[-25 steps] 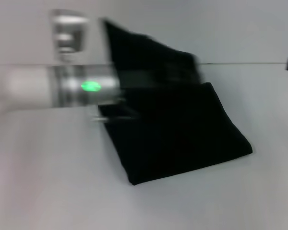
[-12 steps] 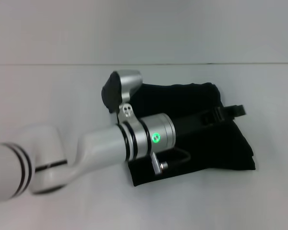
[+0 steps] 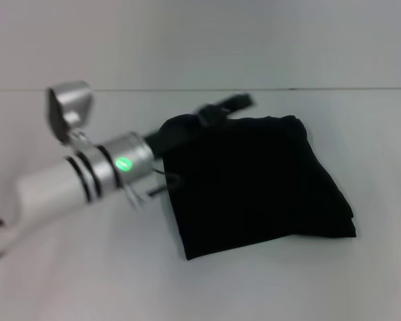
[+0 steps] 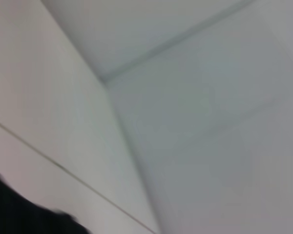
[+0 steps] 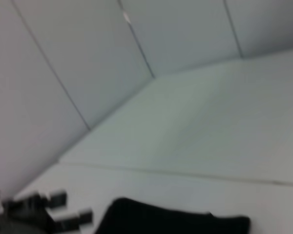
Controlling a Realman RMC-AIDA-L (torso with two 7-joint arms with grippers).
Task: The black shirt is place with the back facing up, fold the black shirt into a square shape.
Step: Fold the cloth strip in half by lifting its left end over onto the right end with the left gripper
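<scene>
Center-right on the white desk [image 3: 267, 287] lay the black shirt [image 3: 254, 194], folded into a rough square w/ 1 corner toward the robot, flat on the surface. Left hand [image 3: 230, 105] hung just over the shirt's far-left edge, arm reaching in from the left; blurred, so couldn't tell how far open it was or if it had cloth. Right hand barely showed at the far right edge, well apart.

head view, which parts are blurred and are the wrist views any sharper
Head view: left claw and its arm smear with motion; the shirt on the table is soft but readable. Left wrist view: hazy, shirt only a dark corner. Right wrist view: soft too.
</scene>
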